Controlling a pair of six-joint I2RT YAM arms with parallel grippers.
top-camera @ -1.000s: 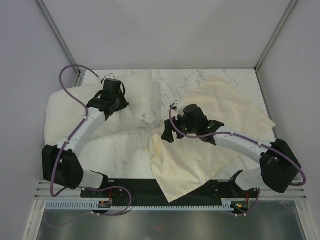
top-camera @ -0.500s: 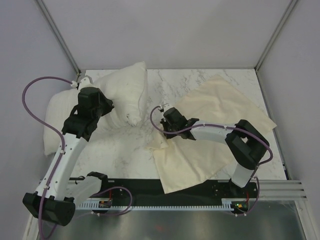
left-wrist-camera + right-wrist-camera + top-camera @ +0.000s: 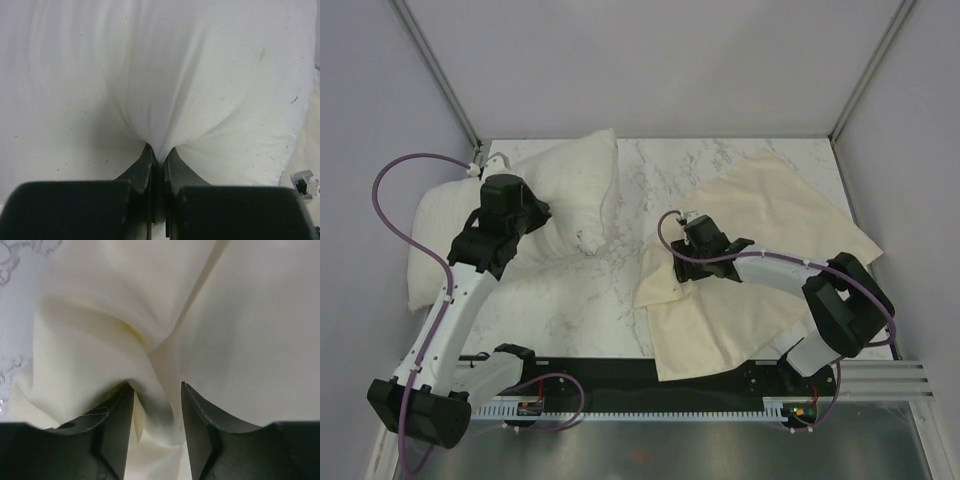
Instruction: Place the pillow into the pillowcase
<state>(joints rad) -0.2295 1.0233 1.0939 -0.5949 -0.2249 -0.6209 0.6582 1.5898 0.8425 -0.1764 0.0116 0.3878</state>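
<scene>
The pillow (image 3: 570,180) lies plump and off-white at the back left, one corner bunched upward. My left gripper (image 3: 532,216) is shut on a pinch of its cover, and in the left wrist view the pillow (image 3: 200,75) puckers into the closed left gripper (image 3: 159,152). The cream pillowcase (image 3: 770,230) lies wrinkled on the right half of the table. My right gripper (image 3: 678,262) hangs over its folded left edge. In the right wrist view, the right gripper (image 3: 157,390) has its jaws apart with a loose fold of pillowcase (image 3: 100,350) lying between them, unpinched.
The marble table (image 3: 590,300) shows bare between pillow and pillowcase. Grey enclosure walls close in the left, back and right. A black base plate and metal rail (image 3: 650,405) run along the near edge. Purple cables (image 3: 390,190) loop off both arms.
The left arm swung out and drew the pillow's corner up. The right gripper reached to the pillowcase's left edge, shut, dragged it right, and its jaws have parted.
</scene>
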